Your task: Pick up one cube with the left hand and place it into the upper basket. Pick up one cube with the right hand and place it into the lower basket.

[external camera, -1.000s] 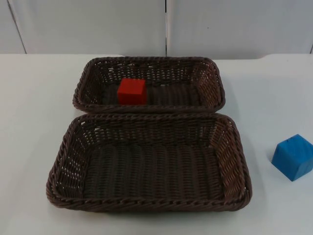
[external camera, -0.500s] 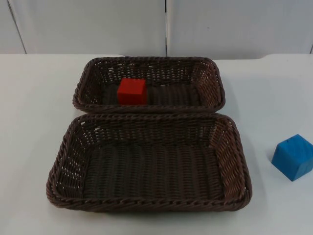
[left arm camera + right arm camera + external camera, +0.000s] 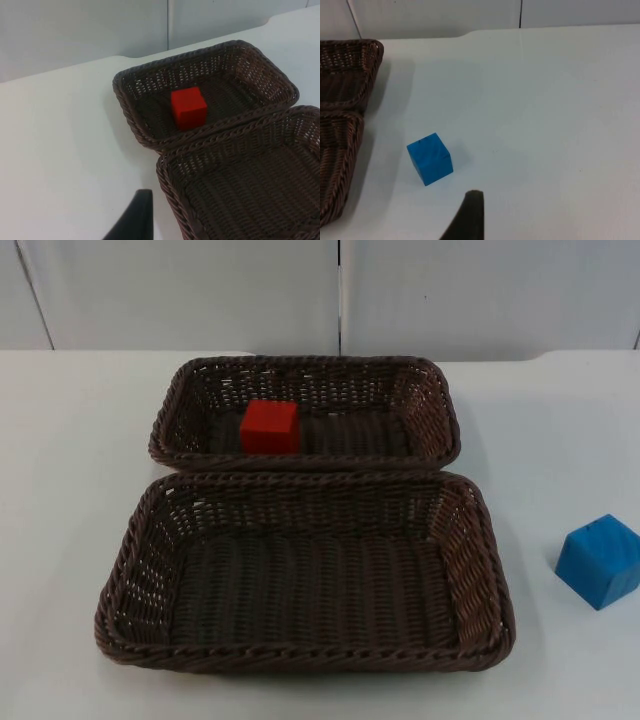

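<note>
Red cube (image 3: 269,426) is sitting inside the upper basket (image 3: 440,415), left of centre on the basket floor, near the front wall; the left wrist view is showing it too (image 3: 189,107), upright, w/ the basket's (image 3: 125,100) wall around it. Blue cube (image 3: 598,561) is lying on the white desk (image 3: 70,470), well apart from both baskets, off to the right of the lower basket (image 3: 490,570) and turned so a corner is pointing forward. In the right wrist view the blue cube (image 3: 430,158) is resting on bare desk (image 3: 560,115), w/ the edges of the upper basket (image 3: 367,65) and lower basket (image 3: 342,165) off to one side of it, not touching it.

The 2 baskets are standing one behind the other, rims touching or nearly so. Lower basket (image 3: 240,175) is holding no cube.

Left hand (image 3: 132,220): one black fingertip is showing over the desk (image 3: 60,150), just beside the lower basket's corner; can't tell how far the fingers are apart, nothing is seen in its grip. Right hand (image 3: 467,217): one black fingertip is showing over the desk near the blue cube, not touching it; can't tell its opening either, nothing is seen in its grip.

Grey wall (image 3: 200,290) is standing behind the desk.
</note>
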{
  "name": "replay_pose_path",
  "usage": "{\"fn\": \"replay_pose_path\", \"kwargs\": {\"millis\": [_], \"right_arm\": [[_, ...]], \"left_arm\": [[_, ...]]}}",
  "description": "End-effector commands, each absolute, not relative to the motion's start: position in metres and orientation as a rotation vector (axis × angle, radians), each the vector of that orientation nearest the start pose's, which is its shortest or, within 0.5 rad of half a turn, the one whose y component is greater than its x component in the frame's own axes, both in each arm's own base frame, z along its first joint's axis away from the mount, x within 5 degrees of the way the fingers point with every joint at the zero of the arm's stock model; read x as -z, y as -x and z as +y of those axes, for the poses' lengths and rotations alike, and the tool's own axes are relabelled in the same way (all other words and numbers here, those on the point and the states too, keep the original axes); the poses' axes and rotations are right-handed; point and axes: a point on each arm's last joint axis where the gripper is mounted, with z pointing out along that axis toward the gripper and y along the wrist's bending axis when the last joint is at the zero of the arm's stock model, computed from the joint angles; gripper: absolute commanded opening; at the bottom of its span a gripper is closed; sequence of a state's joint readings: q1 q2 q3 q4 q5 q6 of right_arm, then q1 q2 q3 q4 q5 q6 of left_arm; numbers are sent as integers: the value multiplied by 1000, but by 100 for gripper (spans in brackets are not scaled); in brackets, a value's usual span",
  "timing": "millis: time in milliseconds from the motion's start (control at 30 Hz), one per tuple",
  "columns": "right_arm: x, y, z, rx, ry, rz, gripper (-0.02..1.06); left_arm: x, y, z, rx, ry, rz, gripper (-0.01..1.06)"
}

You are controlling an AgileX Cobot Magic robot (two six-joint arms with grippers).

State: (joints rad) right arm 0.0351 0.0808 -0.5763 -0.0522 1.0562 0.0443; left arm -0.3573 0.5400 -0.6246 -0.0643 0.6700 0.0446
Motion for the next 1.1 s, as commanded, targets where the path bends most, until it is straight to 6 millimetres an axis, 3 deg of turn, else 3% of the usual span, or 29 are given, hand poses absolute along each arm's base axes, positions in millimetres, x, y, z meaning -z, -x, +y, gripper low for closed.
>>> {"fn": "replay_pose_path", "kwargs": {"millis": [0, 200, 367, 400, 500, 533, 800, 1067], "right_arm": [[-314, -16, -3, 4, -12, 2063, 85], [-327, -46, -2, 6, -8, 2127, 85], [-333, -92, 0, 24, 36, 2243, 85], [-333, -92, 0, 24, 36, 2243, 85], [-331, -127, 2, 16, 40, 2350, 85], [-331, -127, 2, 16, 40, 2350, 85], [-315, -200, 11, -59, 109, 2460, 83], [-282, -244, 20, -164, 170, 2578, 83]], "left_arm": [[-322, -93, -39, 269, -384, 2036, 105], [-322, -93, -39, 269, -384, 2036, 105], [-322, -92, -39, 269, -384, 2038, 105], [-322, -92, -39, 269, -384, 2038, 105], [-322, -92, -39, 272, -383, 2038, 105], [-322, -92, -39, 272, -383, 2038, 105], [-322, -92, -39, 271, -384, 2042, 105], [-322, -92, -39, 271, -384, 2042, 105]]}}
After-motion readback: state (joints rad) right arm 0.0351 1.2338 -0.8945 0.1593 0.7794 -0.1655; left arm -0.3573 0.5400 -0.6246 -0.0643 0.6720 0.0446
